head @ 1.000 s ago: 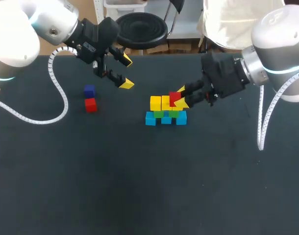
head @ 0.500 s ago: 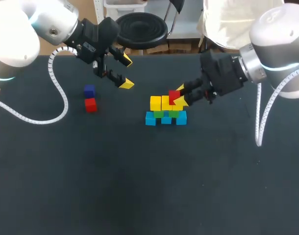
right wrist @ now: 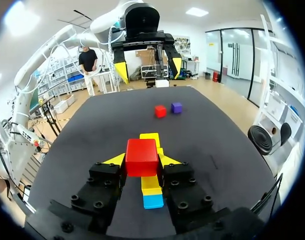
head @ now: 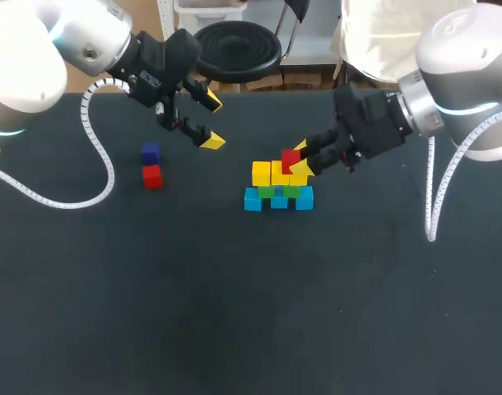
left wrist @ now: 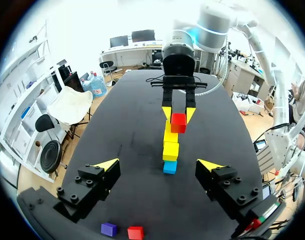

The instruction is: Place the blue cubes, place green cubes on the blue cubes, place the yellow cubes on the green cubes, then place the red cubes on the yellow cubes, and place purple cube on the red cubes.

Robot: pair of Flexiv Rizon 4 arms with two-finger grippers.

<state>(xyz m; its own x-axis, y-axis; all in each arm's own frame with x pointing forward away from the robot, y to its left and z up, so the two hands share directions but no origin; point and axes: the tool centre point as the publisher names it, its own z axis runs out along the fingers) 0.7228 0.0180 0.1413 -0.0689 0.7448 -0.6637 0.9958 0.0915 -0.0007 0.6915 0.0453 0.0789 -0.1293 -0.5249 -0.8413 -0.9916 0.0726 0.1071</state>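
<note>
Red cube [right wrist: 141, 157] smooth, matt; table [head: 234, 313] matt black; arm shells glossy.

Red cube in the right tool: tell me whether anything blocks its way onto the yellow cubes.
Nothing visible does. The red cube, clamped in the right tool, is right above the yellow cubes, and nothing shows between them. The spare red cube and the purple cube lie apart, near the open left tool.

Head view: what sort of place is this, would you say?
Likely a robot lab test bench: a dark table, the left end effector hanging open, and the right end effector holding a red cube over a stack of coloured cubes.
</note>
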